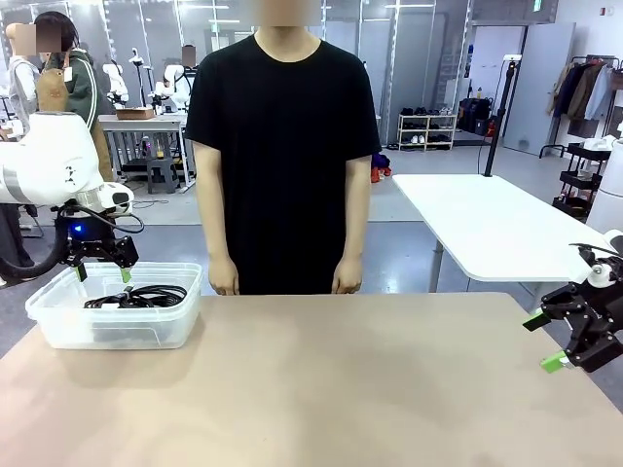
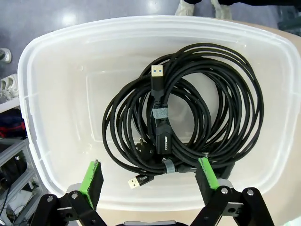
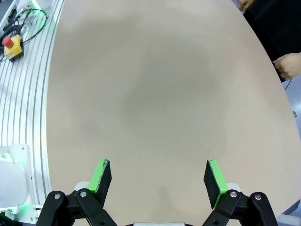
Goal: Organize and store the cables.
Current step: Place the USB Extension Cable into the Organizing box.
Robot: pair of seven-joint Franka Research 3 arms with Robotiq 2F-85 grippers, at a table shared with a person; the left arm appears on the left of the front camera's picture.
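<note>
From the front we see a clear plastic bin [image 1: 115, 309] near the tabletop's [image 1: 341, 389] far left corner, its wall blurring the cables [image 1: 136, 296] inside. Our left wrist view shows them plainly: black coils [image 2: 188, 108] overlapping, plugs loose. Both the left gripper [image 1: 101, 274] above the bin and the right gripper [image 1: 545, 341] at the right edge stand spread, empty.

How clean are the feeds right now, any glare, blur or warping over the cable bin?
Left wrist view: cables sharp, print on one plug housing visible; soft glare on the clear bin rim, whose edges bow from the wide lens. Front view: even light, the bin's wall hazes the coils. Right wrist view: faint soft shadows on the table, edges curved.
</note>
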